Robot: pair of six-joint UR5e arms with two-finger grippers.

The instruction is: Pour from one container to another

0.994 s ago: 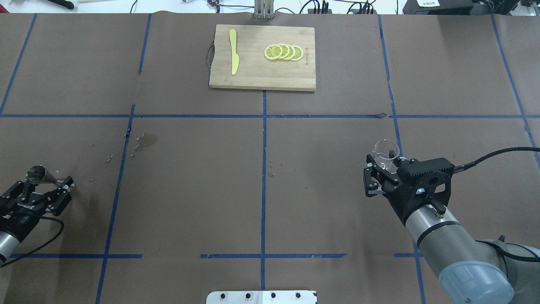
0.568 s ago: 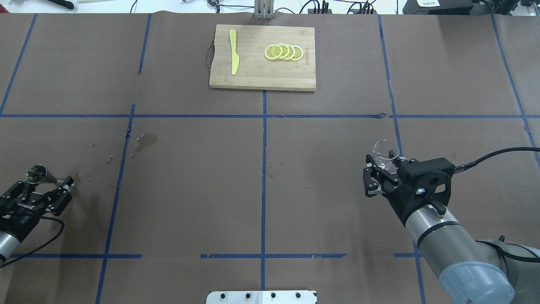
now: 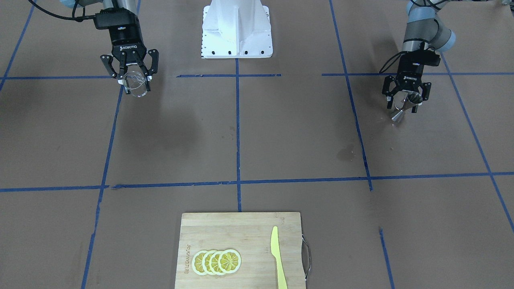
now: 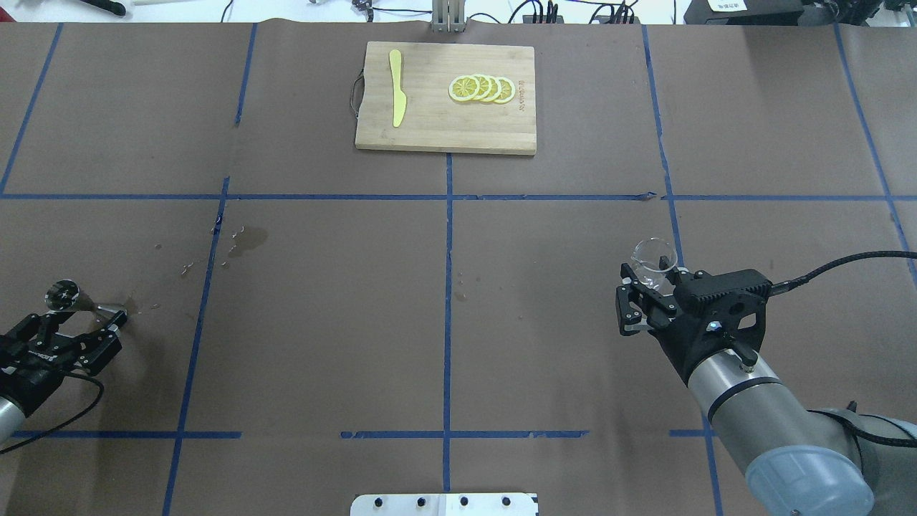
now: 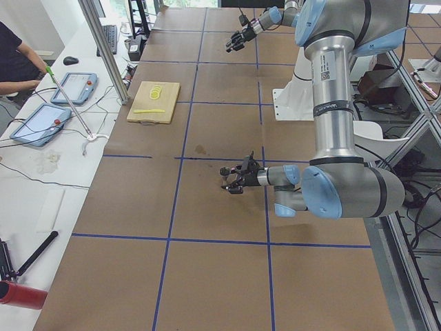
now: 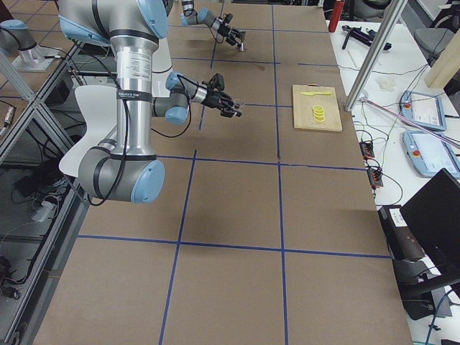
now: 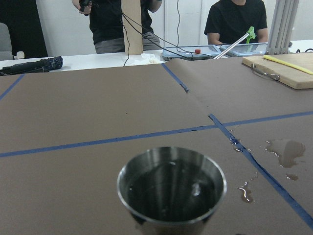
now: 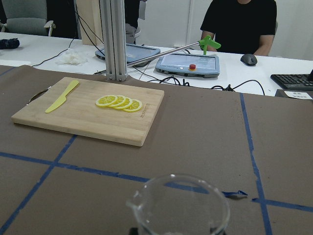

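Observation:
The steel jigger [image 4: 63,294] stands on the brown paper at the table's left edge, with dark liquid in its upper cup [image 7: 171,188]. My left gripper [image 4: 80,317] is open, its fingers on either side of the jigger's lower part and not pressing it [image 3: 401,110]. My right gripper [image 4: 650,271] is shut on the clear glass tumbler [image 4: 653,255] and holds it upright above the table on the right. The glass looks empty in the right wrist view [image 8: 178,208]. In the front-facing view it hangs under the right gripper [image 3: 135,81].
A wooden cutting board [image 4: 444,129] lies at the far middle, carrying lemon slices [image 4: 482,89] and a yellow knife [image 4: 396,86]. A wet stain [image 4: 251,240] and small drops mark the paper right of the jigger. The robot's white base plate [image 4: 444,504] is at the near edge.
My left gripper has drawn back a little toward the near-left edge while the jigger stays in place. The right arm and the glass have barely moved.

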